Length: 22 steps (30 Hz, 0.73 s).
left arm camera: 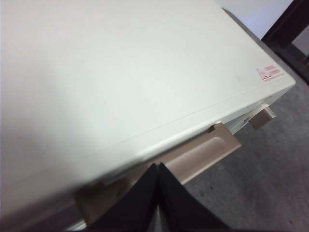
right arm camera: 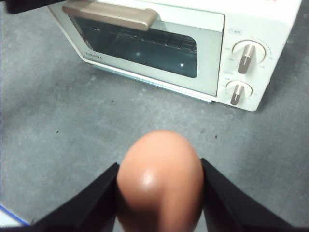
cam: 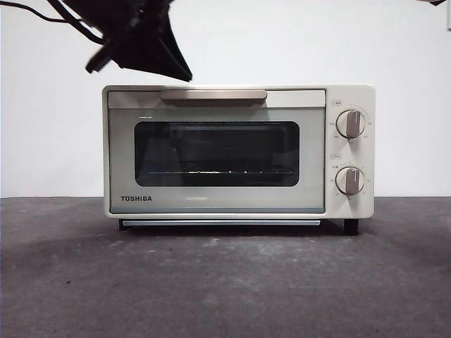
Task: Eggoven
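A reddish-brown egg (right arm camera: pixel 159 181) sits pinched between the two black jaws of the right gripper (right arm camera: pixel 159 193), held in the air above the grey table (cam: pixel 225 282) and in front of the oven, with bare tabletop between them. The cream Toshiba toaster oven (cam: pixel 238 151) stands square on the table, its dark glass door (cam: pixel 216 153) closed, the tan handle (cam: pixel 213 94) running along the door's top edge, and two knobs (cam: pixel 350 123) stacked on the panel beside it. The wire rack behind the glass looks bare.

The left gripper (left arm camera: pixel 158 193), its jaws pressed together, hangs above the oven's flat cream top (left arm camera: pixel 120 72) close to the handle, which juts out just beyond the front edge. In the front view it shows as the dark mass at the upper corner, over the end of the oven away from the knobs.

The door looks to be the obstacle: the egg has nowhere to go until it comes down. With the jaws closed, the left gripper could slide off the handle's lip instead of catching it, or tug the light oven forward across the table. On the other side, a smooth, rounded shell offers little purchase; too light a squeeze may let it slip and drop, too hard may crack it.
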Each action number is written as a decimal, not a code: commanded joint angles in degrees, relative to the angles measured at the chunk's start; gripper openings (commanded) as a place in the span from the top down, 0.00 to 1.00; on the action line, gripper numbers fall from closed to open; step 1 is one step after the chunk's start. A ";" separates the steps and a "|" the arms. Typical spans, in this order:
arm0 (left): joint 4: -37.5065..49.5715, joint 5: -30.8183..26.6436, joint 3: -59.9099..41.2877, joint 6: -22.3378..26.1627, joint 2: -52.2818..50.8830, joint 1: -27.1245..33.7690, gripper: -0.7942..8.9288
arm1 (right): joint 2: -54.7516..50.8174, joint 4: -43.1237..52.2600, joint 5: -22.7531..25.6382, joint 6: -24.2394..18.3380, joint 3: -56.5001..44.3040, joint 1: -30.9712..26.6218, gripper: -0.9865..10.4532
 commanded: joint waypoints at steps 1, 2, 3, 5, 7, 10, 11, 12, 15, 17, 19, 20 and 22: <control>0.68 -1.46 1.88 1.95 2.10 -0.79 0.91 | -0.35 0.48 0.24 -0.83 0.72 0.61 0.91; 0.68 -2.27 1.88 2.10 2.45 -0.98 0.91 | -0.37 0.48 0.24 -0.85 0.72 0.61 0.91; 0.61 -2.97 1.88 2.27 2.82 -1.14 0.91 | -0.37 0.46 0.22 -0.85 0.72 0.61 0.91; 0.57 -3.30 1.88 2.93 3.32 -1.16 0.91 | -0.90 0.33 0.24 -0.85 0.72 0.61 0.91; 0.61 -3.39 1.88 3.43 3.76 -1.16 0.91 | -1.09 0.28 0.22 -0.85 0.72 0.61 0.91; 0.52 -3.67 1.88 3.48 4.42 -1.16 0.91 | -1.11 0.24 0.22 -0.87 0.72 0.61 0.91; 0.33 -3.67 1.88 3.48 4.50 -1.20 0.91 | -1.11 0.24 0.22 -0.90 0.72 0.61 0.91; -0.11 -3.67 1.88 3.48 4.63 -1.40 0.91 | -1.11 0.24 0.22 -0.94 0.72 0.61 0.91; -2.19 -3.67 1.88 3.58 4.70 -2.60 0.91 | -1.11 0.24 0.22 -1.29 0.72 0.61 0.91; -3.43 -3.67 1.88 3.96 4.70 -3.80 0.91 | -1.09 0.28 0.22 -1.31 0.72 0.61 0.91; -4.76 -3.67 1.88 4.39 4.70 -5.38 0.91 | -1.05 0.28 0.22 -1.44 0.72 0.61 0.91; -5.51 -3.67 1.88 4.59 4.70 -6.10 0.91 | -1.05 0.28 0.22 -1.53 0.72 0.61 0.91; -7.23 -3.67 1.88 4.87 4.70 -7.87 0.91 | -1.05 0.31 0.24 -1.55 0.72 0.61 0.91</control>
